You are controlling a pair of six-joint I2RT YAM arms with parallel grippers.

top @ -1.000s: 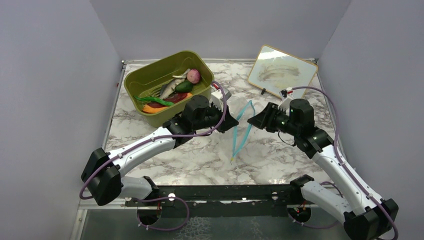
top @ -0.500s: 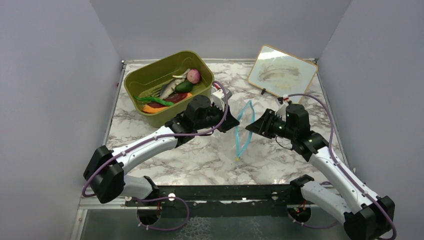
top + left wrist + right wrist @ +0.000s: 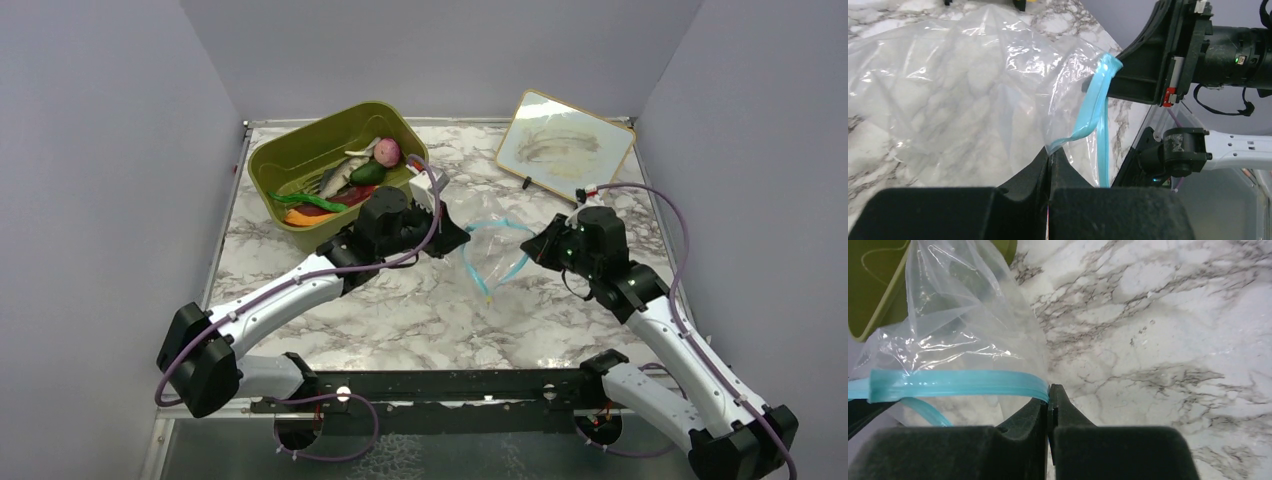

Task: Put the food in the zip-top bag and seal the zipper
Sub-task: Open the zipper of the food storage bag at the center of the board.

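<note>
Left jaws pinch the zip-top bag (image 3: 494, 252) by its edge while right jaws clamp tight on the zipper (image 3: 958, 383).

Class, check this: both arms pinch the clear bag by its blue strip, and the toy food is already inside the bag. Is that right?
Not quite. The toy food lies in the green tub, not in the bag; the top view shows it. The rest is right.

walls (image 3: 100, 150): plain grey, three sides | table (image 3: 420, 320): white marble, grey veins | light: even
</note>
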